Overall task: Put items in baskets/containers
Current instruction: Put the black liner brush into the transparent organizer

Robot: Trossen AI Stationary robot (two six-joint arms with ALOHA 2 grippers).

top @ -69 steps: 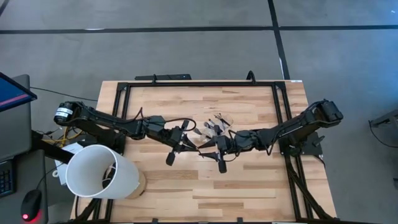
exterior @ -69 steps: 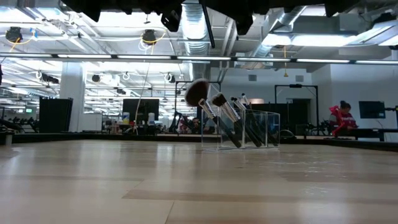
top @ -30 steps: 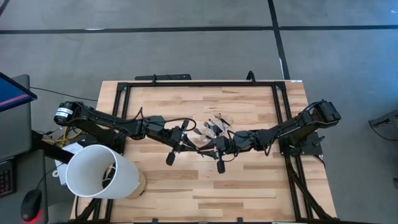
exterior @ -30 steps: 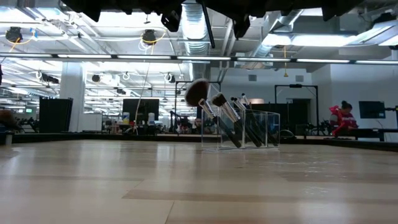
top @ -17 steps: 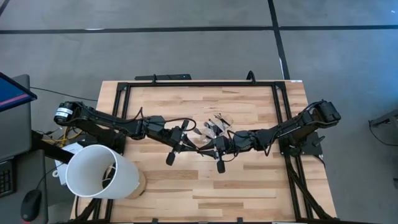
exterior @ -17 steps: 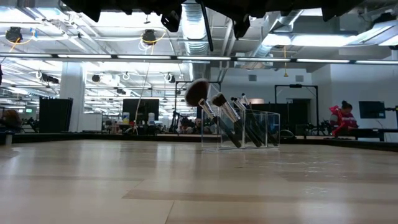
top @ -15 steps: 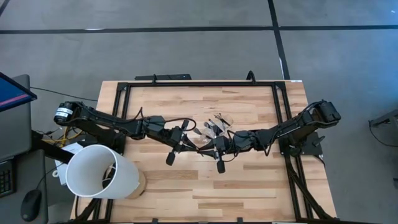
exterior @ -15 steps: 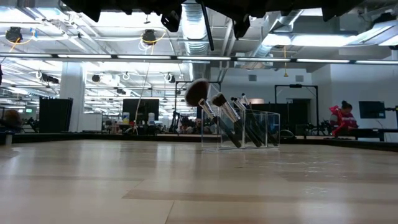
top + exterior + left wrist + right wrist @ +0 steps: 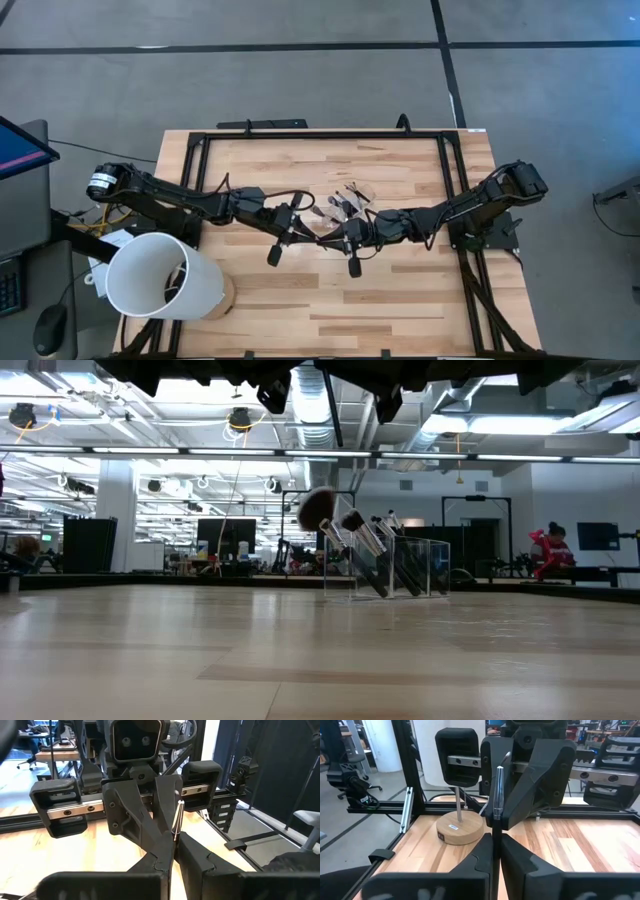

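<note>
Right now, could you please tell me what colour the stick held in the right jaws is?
The stick is black, with a shiny silver end; the right wrist view shows it best.

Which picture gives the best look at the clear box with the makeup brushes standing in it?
The low view: the clear box shows side-on, brushes leaning out of its top. The high view shows only a small cluster of brush tips near the table's middle, partly under the arms. Neither wrist view shows it.

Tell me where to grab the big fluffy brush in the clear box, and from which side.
Take the big fluffy brush by its stem just below the head, above the clear box rim. Come from above: the handle leans inside among other brushes.
</note>
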